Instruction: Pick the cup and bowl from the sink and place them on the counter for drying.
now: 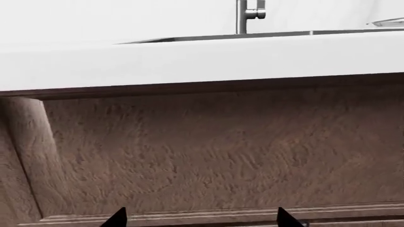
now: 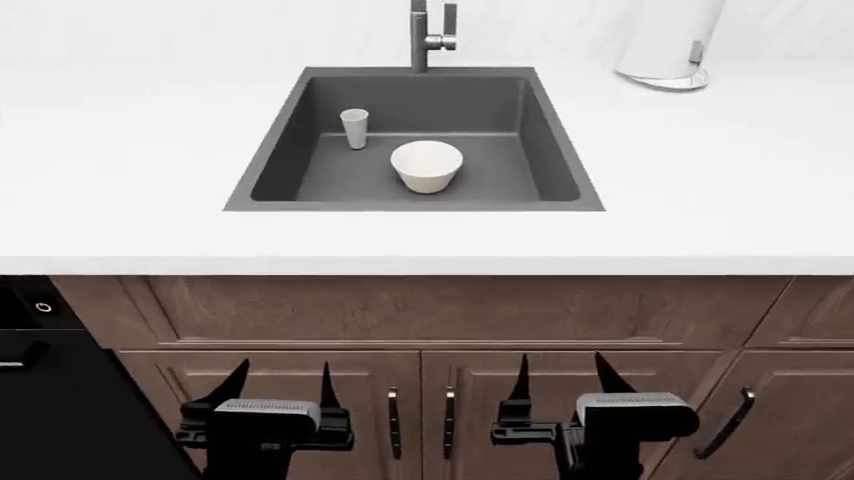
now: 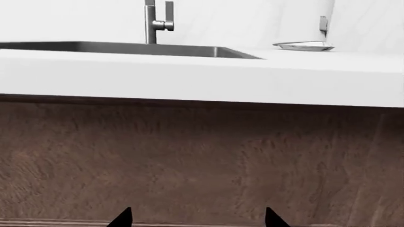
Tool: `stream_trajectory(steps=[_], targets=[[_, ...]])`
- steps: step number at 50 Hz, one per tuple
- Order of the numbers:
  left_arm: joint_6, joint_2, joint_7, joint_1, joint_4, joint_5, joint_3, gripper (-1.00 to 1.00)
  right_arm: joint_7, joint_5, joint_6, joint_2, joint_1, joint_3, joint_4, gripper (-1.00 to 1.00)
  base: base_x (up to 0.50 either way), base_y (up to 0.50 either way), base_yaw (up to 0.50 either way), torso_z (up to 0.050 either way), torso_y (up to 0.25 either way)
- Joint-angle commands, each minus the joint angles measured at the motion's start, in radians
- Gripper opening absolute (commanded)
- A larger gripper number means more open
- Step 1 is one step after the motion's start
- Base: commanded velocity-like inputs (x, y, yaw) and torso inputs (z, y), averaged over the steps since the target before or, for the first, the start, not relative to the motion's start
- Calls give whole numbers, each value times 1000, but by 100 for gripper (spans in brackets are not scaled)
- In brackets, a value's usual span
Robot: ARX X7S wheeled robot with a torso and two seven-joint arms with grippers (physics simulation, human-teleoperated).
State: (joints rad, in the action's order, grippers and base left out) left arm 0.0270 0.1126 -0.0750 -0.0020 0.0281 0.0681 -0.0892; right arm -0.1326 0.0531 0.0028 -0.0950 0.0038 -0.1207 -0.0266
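The sink point(image 2: 561, 150) is a rectangular dark grey basin recessed in the white counter point(image 2: 134, 200), with a grey faucet point(image 2: 430, 35) rising at the middle of its far edge. The cup point(image 2: 354, 128), a small pale tapered tumbler, stands upright on the basin floor toward the far left. The bowl point(image 2: 427, 165), a round cream-white vessel much wider than the cup, sits upright near the centre of the basin floor, to the right of the cup and nearer the robot; the two are close but not touching. A white paper-towel roll point(image 2: 667, 35) on a metal base stands on the counter beyond the sink's far right corner. Below the counter edge run brown wooden cabinets point(image 2: 441, 310) with dark bar handles, and a black appliance point(image 2: 54, 400) occupies the lower left of the head view. The left gripper point(image 2: 278, 380) and the right gripper point(image 2: 558, 372) both hang in front of the cabinet doors, below counter level and well apart from the sink. Each has its jaws spread with nothing between them, the dark fingertips point(image 1: 117, 218) pointing up. Both wrist views face the cabinet front, with the counter edge and faucet above.
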Motion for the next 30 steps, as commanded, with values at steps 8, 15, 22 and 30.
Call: stream_trajectory(steps=[8, 15, 22, 30], targets=[[58, 23, -16, 0, 19, 8, -11, 100, -28, 9, 7, -19, 5, -24, 4, 100, 0, 0, 0, 49, 0], [64, 31, -15, 3, 20, 14, -17, 100, -36, 14, 6, -25, 4, -31, 2, 100, 0, 0, 0, 50, 0], [70, 39, -14, 4, 19, 24, -20, 100, -42, 19, 7, -31, 6, -39, 2, 100, 0, 0, 0, 50, 0], [71, 39, -24, 2, 20, 21, -30, 100, -48, 25, 8, -36, 10, -46, 4, 100, 0, 0, 0, 50, 0]])
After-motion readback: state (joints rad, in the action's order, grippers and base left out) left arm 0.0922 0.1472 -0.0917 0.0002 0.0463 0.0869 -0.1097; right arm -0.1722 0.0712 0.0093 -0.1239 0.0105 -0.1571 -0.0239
